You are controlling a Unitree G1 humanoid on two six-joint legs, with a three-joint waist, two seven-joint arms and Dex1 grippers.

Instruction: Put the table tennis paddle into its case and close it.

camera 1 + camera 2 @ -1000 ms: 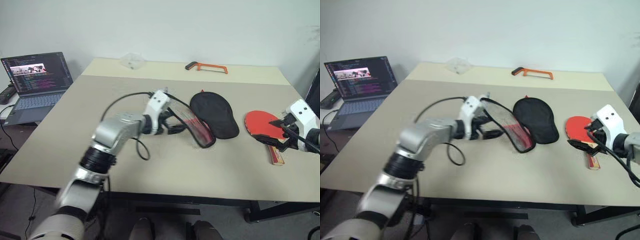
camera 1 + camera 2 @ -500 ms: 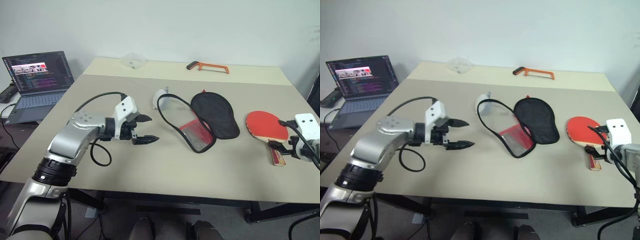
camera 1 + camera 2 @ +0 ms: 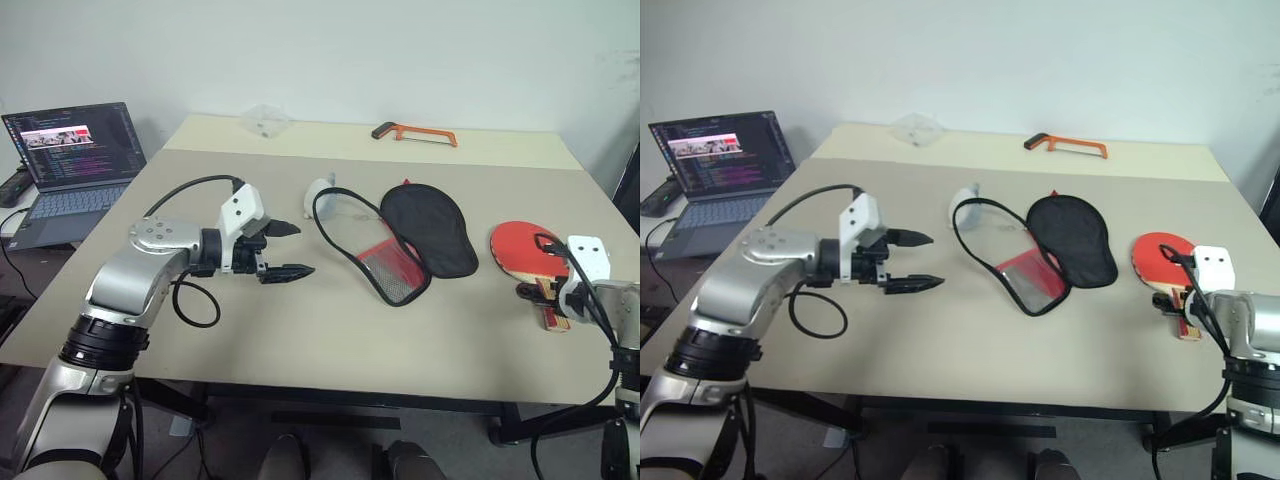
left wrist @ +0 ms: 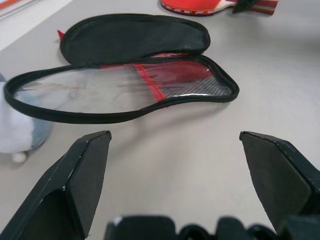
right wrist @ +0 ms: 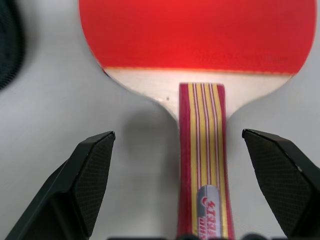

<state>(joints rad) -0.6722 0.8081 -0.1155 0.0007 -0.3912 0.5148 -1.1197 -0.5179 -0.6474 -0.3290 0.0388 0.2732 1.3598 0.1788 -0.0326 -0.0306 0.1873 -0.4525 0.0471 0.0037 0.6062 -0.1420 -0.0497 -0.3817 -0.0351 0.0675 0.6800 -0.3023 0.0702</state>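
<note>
Paddle (image 5: 200,37) handle: small silver-grey badge near the butt end with a red logo and a line of red lettering under it, too small to read. Laptop (image 3: 75,145) screen: lines of code, illegible. Faint lettering on the paddle's red rubber face, too small to read.

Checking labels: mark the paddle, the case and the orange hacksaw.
table tennis paddle (image 5: 200,35), right wrist view, red rubber face.
case (image 3: 430,228), left eye view, black fabric half.
orange hacksaw (image 3: 425,134), left eye view, frame bar.

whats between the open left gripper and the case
Only bare table: the left wrist view shows nothing between the left gripper and the case.
</note>
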